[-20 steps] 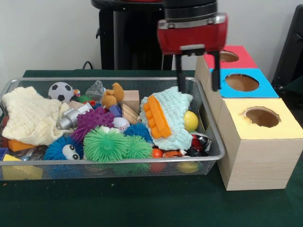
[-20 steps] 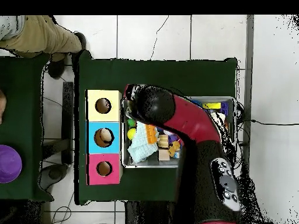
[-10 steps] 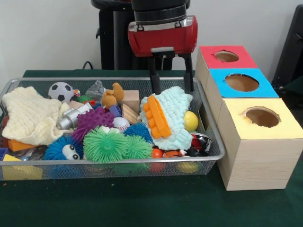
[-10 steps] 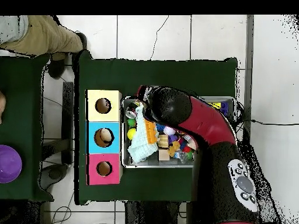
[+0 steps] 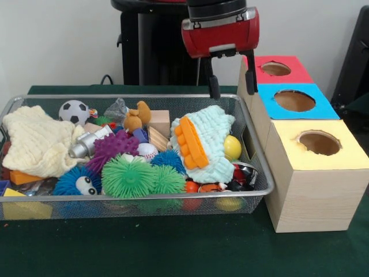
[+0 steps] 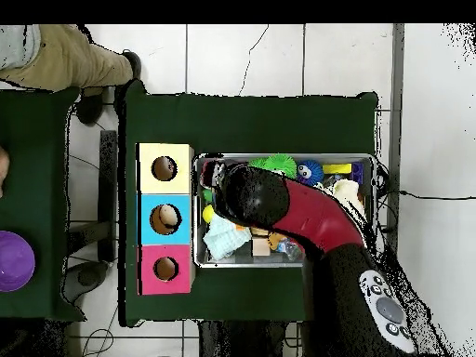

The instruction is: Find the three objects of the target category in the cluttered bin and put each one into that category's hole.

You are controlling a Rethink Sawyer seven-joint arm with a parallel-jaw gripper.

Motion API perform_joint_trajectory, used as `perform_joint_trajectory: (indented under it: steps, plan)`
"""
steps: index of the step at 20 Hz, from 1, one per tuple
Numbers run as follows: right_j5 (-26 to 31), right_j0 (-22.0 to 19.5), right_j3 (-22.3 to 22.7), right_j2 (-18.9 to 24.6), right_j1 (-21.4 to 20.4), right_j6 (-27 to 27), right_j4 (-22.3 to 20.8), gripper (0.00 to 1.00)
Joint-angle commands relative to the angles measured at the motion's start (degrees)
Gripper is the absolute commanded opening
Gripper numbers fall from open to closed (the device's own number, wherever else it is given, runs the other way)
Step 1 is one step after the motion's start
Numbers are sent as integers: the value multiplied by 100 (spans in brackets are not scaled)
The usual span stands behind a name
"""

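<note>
Three holed boxes point(image 5: 311, 156) flank the bin point(image 5: 256, 173) for short drops, while the claw point(image 5: 229, 74), spread and empty, hovers above the blue cloth point(image 5: 216, 141), seemingly choosing a target.

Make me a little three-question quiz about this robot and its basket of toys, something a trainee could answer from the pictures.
1. True or false: the hand grips the orange comb-like toy.
2. Which box lies nearest the camera in the front view? A) red box B) blue box C) yellow box
3. Fill in: the orange toy lies on a pale ___ cloth in the wire basket.

Key:
1. False: the hand hangs open and empty above the basket's right end.
2. C
3. blue
</note>
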Motion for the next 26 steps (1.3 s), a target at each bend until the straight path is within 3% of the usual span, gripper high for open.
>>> perform_joint_trajectory:
  steps: [1, 6, 12, 17, 21, 26]
  plan:
    - [-201, -528, 1518, 909, -364, -437, -404, 100]
    - [-316, -1050, 1996, 1436, -484, -412, -489, 100]
    - [-54, -1406, 2078, 1759, -538, -415, -601, 100]
    - [3, -1399, 1856, 1688, -394, -282, -783, 100]
    - [395, -1541, 1713, 1785, -311, -223, -645, 100]
    - [508, -1643, 1164, 1636, 159, -565, -1075, 100]
